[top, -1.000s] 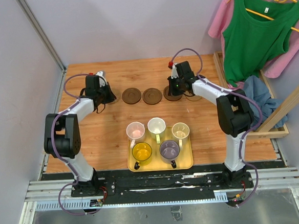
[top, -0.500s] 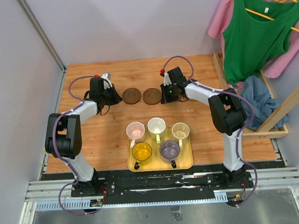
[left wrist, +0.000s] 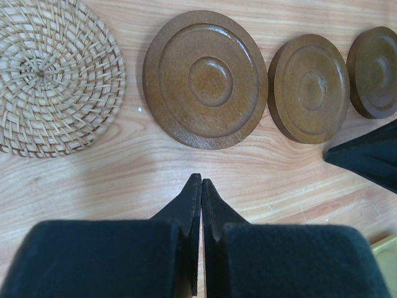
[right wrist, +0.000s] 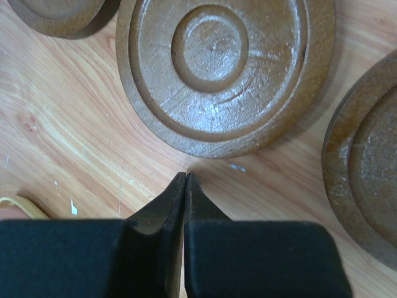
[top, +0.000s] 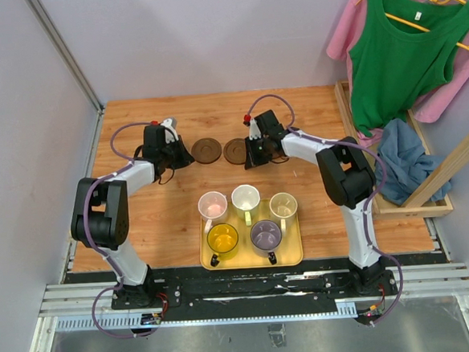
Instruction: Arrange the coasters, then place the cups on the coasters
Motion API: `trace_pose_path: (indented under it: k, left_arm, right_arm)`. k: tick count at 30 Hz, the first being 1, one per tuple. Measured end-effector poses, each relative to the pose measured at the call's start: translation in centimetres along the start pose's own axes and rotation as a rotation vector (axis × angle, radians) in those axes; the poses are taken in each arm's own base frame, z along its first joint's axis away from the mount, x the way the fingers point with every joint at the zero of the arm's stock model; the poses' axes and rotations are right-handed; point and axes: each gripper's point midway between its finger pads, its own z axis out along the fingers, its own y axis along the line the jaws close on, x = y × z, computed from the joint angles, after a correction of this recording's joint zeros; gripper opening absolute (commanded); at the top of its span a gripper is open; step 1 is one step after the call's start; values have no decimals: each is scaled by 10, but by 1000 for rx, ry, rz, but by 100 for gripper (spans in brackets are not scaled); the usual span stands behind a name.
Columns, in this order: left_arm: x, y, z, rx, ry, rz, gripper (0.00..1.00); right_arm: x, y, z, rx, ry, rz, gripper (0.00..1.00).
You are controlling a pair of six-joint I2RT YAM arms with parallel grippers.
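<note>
Brown ringed coasters (top: 207,150) (top: 235,151) lie in a row at the back of the table. In the left wrist view a woven coaster (left wrist: 56,77) lies left of three brown ones (left wrist: 206,79) (left wrist: 309,88) (left wrist: 375,71). My left gripper (left wrist: 200,183) (top: 174,154) is shut and empty, just short of the largest. My right gripper (right wrist: 186,177) (top: 253,154) is shut and empty, its tips at the near rim of a coaster (right wrist: 226,68). The cups, pink (top: 212,203), pale green-white (top: 246,197), cream (top: 283,205), yellow (top: 222,238) and purple (top: 265,235), stand on the tray.
The yellow tray (top: 253,262) sits at the near middle of the wooden table. A wooden rack with a blue cloth (top: 406,152) and hanging green and pink shirts (top: 399,48) stands at the right edge. Grey walls close the left and back.
My right gripper has slid left along the coaster row and now covers the third brown coaster. My left gripper has shifted slightly right toward the row.
</note>
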Motion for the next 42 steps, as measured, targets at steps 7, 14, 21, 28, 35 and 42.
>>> trace_pose_path:
  k: [7, 14, 21, 28, 35, 42]
  left_arm:
    - [0, -1, 0, 4, 0, 0, 0]
    - [0, -1, 0, 7, 2, 0, 0]
    - [1, -2, 0, 13, 4, 0, 1]
    - [2, -2, 1, 12, 8, -1, 1]
    - [6, 1, 3, 8, 21, -4, 1]
    - [7, -3, 4, 18, 21, 2, 1]
  right_arm:
    - [-8, 0, 7, -4, -10, 5, 1]
    - [-10, -1, 7, 1, -15, 6, 1]
    - [-12, -4, 7, 18, -22, 4, 1]
    - [-19, -7, 10, 36, -37, 1, 1]
    - [-22, -8, 12, 42, -47, -1, 1]
    - [-18, -10, 7, 54, -49, -2, 1]
